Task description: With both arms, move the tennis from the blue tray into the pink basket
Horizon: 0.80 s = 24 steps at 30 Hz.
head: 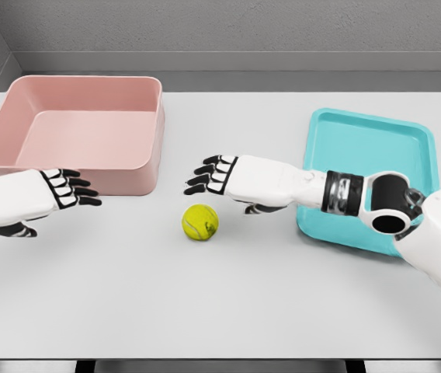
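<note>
Ball (200, 222) on bench (228, 303), between basket (81, 128) and tray (368, 175). Left robot hand (65, 189) and right robot hand (213, 175) both open, empty. I judge ball light, fuzzy, prone to roll; cup opposite sides

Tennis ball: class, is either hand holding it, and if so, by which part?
Nothing is held. The tennis ball lies on the table between the open left hand and right hand.
</note>
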Each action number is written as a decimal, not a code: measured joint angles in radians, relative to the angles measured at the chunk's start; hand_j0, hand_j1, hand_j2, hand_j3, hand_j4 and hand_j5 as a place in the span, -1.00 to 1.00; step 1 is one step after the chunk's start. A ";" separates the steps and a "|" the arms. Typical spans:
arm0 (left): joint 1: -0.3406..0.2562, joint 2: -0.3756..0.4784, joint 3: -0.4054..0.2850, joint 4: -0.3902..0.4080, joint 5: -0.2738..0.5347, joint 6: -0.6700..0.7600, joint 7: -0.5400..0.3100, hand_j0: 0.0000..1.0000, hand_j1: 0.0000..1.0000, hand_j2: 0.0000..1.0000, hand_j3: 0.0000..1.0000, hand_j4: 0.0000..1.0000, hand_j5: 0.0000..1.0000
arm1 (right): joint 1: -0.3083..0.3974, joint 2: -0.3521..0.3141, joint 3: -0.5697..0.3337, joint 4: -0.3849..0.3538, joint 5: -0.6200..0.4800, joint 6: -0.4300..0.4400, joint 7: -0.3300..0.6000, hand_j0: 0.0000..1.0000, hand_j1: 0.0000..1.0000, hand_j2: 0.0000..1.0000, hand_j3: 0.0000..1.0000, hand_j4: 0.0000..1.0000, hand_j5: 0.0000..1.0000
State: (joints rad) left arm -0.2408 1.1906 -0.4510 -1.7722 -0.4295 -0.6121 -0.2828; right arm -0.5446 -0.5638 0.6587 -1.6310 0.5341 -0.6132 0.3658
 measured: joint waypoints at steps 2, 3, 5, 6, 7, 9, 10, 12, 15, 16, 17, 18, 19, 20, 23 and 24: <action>-0.002 -0.027 -0.008 0.000 -0.024 0.000 -0.004 1.00 1.00 1.00 1.00 1.00 1.00 | 0.035 -0.046 -0.078 -0.041 -0.026 0.000 0.000 1.00 1.00 1.00 1.00 1.00 1.00; -0.002 -0.042 -0.011 0.000 -0.034 0.000 -0.006 1.00 1.00 1.00 1.00 1.00 1.00 | 0.064 -0.069 -0.122 -0.053 -0.040 0.000 -0.001 1.00 1.00 1.00 1.00 1.00 1.00; -0.005 -0.075 -0.016 -0.002 -0.054 0.000 -0.012 1.00 1.00 1.00 1.00 1.00 1.00 | 0.141 -0.114 -0.223 -0.075 -0.079 0.000 -0.001 1.00 1.00 1.00 1.00 1.00 1.00; -0.008 -0.090 -0.018 -0.002 -0.061 0.000 -0.014 1.00 1.00 1.00 1.00 1.00 1.00 | 0.175 -0.137 -0.281 -0.092 -0.096 0.000 -0.002 1.00 1.00 1.00 1.00 1.00 1.00; -0.009 -0.103 -0.019 -0.003 -0.068 0.000 -0.016 1.00 1.00 1.00 1.00 1.00 1.00 | 0.207 -0.158 -0.335 -0.105 -0.118 0.000 -0.002 1.00 1.00 1.00 1.00 1.00 1.00; -0.017 -0.126 -0.021 -0.004 -0.078 0.000 -0.018 1.00 1.00 1.00 1.00 1.00 1.00 | 0.268 -0.192 -0.441 -0.120 -0.158 0.000 -0.002 1.00 1.00 1.00 1.00 1.00 1.00; -0.025 -0.138 -0.022 -0.004 -0.082 0.000 -0.018 1.00 1.00 1.00 1.00 1.00 1.00 | 0.290 -0.203 -0.491 -0.124 -0.173 0.000 -0.003 1.00 1.00 1.00 1.00 1.00 1.00; -0.045 -0.166 -0.022 -0.005 -0.101 0.000 -0.019 1.00 1.00 1.00 1.00 1.00 1.00 | 0.350 -0.214 -0.573 -0.130 -0.194 0.000 -0.004 1.00 1.00 1.00 1.00 1.00 1.00; -0.095 -0.213 -0.045 -0.007 -0.129 0.000 -0.019 1.00 1.00 1.00 1.00 1.00 1.00 | 0.414 -0.203 -0.638 -0.134 -0.206 0.000 -0.006 1.00 1.00 1.00 1.00 1.00 1.00; -0.120 -0.228 -0.067 -0.007 -0.138 0.000 -0.019 1.00 1.00 1.00 1.00 1.00 1.00 | 0.451 -0.189 -0.658 -0.134 -0.208 0.000 -0.006 1.00 1.00 1.00 1.00 1.00 1.00; -0.132 -0.241 -0.088 -0.007 -0.144 0.000 -0.020 1.00 1.00 1.00 1.00 1.00 1.00 | 0.463 -0.177 -0.674 -0.134 -0.209 0.000 -0.005 1.00 1.00 1.00 1.00 1.00 1.00; -0.133 -0.253 -0.106 -0.008 -0.150 0.000 -0.020 1.00 1.00 1.00 1.00 1.00 1.00 | 0.479 -0.167 -0.692 -0.134 -0.210 0.000 -0.005 1.00 1.00 1.00 1.00 1.00 1.00; -0.146 -0.263 -0.122 -0.008 -0.154 0.000 -0.020 1.00 1.00 1.00 1.00 1.00 1.00 | 0.523 -0.155 -0.721 -0.133 -0.210 0.000 -0.005 1.00 1.00 1.00 1.00 1.00 1.00; -0.164 -0.271 -0.140 -0.008 -0.156 0.000 -0.020 1.00 1.00 1.00 1.00 1.00 1.00 | 0.526 -0.143 -0.745 -0.133 -0.211 0.000 -0.004 1.00 1.00 1.00 1.00 1.00 1.00; -0.199 -0.289 -0.188 -0.007 -0.160 0.000 -0.020 1.00 1.00 1.00 1.00 1.00 1.00 | 0.534 -0.122 -0.786 -0.128 -0.214 0.000 -0.001 1.00 1.00 1.00 1.00 1.00 1.00; -0.212 -0.295 -0.204 -0.007 -0.160 0.000 -0.020 1.00 1.00 1.00 1.00 1.00 1.00 | 0.534 -0.118 -0.794 -0.126 -0.214 0.000 0.000 1.00 1.00 1.00 1.00 1.00 1.00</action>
State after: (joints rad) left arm -0.4525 0.8954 -0.6552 -1.7791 -0.5898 -0.6120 -0.3026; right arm -0.0107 -0.6815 -0.1349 -1.7565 0.3198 -0.6128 0.3654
